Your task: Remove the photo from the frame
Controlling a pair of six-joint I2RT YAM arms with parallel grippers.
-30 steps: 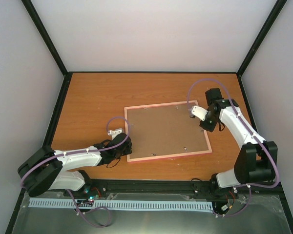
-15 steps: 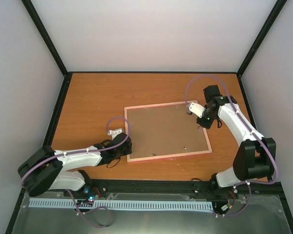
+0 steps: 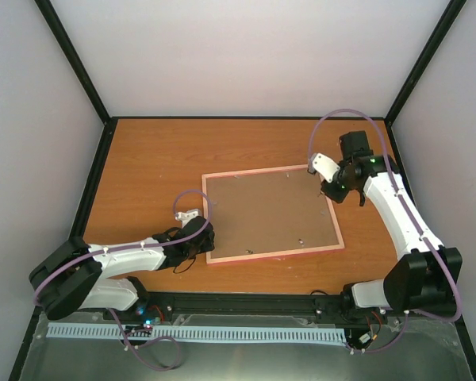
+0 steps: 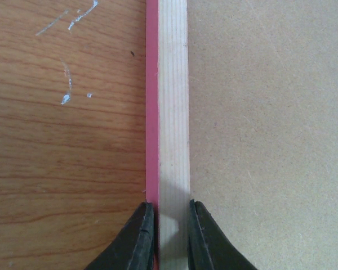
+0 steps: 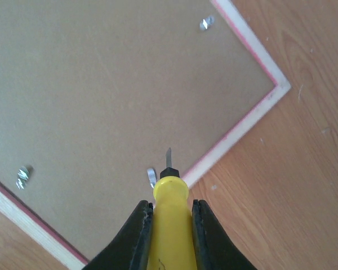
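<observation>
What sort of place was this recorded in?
Probably a lab robot cell, not a home: a wooden table enclosed by plain white panels on black struts, the frame lying back-up on it.

The wooden table (image 3: 143,167) carries the frame (image 3: 274,255), lying flat, apparently back side up.

A yellow-handled screwdriver (image 5: 169,225) points to twelve o'clock over the brown backing panel (image 5: 101,84), a metal tab (image 5: 151,177) at its tip's seven o'clock.

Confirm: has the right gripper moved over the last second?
Yes. The right gripper shifted toward the far wall, up the frame's right side to its far-right corner; the frame stayed put.
</observation>
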